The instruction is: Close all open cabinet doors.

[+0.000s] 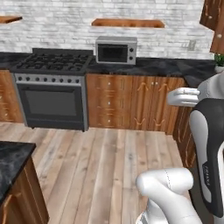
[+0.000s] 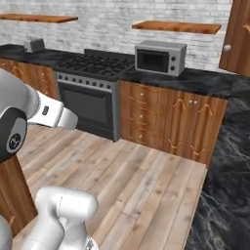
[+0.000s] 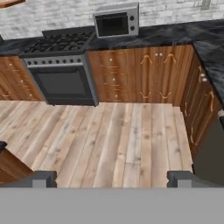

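- The tool (image 3: 112,179) stands spread wide with nothing between its fingertips (image 3: 41,178), looking down over the wood floor (image 3: 109,140) towards the lower cabinets.
- An open upper cabinet door (image 2: 238,39) hangs high and far to the tool's right, swung out from the wall, its round knob (image 2: 227,48) at its near edge.
- The lower cabinet doors (image 3: 155,74) ahead of the tool, right of the oven (image 3: 61,81), look shut.
- Judged: the open door is a stiff, light wooden panel on hinges; it needs no grip. Push flat on its face near the knob edge, far from the hinge, where least force turns it.
- Slick finish may let the tips slide.
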{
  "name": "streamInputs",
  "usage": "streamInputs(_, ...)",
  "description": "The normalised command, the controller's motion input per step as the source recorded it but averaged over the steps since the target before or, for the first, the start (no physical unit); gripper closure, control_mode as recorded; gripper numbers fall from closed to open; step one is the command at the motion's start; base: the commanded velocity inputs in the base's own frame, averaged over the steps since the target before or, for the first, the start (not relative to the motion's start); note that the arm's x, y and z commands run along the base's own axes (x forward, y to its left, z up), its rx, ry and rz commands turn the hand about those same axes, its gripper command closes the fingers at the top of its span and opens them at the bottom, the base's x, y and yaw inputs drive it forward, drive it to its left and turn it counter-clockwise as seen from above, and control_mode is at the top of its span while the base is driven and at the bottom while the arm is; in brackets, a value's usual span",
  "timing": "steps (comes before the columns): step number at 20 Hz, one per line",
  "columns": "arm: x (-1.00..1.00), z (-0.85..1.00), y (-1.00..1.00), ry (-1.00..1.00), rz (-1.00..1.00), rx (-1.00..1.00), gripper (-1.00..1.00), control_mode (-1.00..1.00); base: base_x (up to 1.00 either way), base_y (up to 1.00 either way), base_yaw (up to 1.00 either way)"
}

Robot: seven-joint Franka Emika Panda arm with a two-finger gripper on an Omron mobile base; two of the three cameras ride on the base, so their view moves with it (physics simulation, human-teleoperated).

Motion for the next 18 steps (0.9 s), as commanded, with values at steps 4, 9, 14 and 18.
streamInputs(4,0.0,0.0,0.0,0.0,0.0,0.0,-1.0,1.0,1.0,0.0,-0.01)
streamInputs(9,0.0,0.0,0.0,0.0,0.0,0.0,-1.0,1.0,1.0,0.0,-0.08)
streamInputs(14,0.0,0.0,0.0,0.0,0.0,0.0,-1.0,1.0,1.0,0.05,-0.27)
streamInputs(18,0.0,0.0,0.0,0.0,0.0,0.0,-1.0,1.0,1.0,0.4,-0.38)
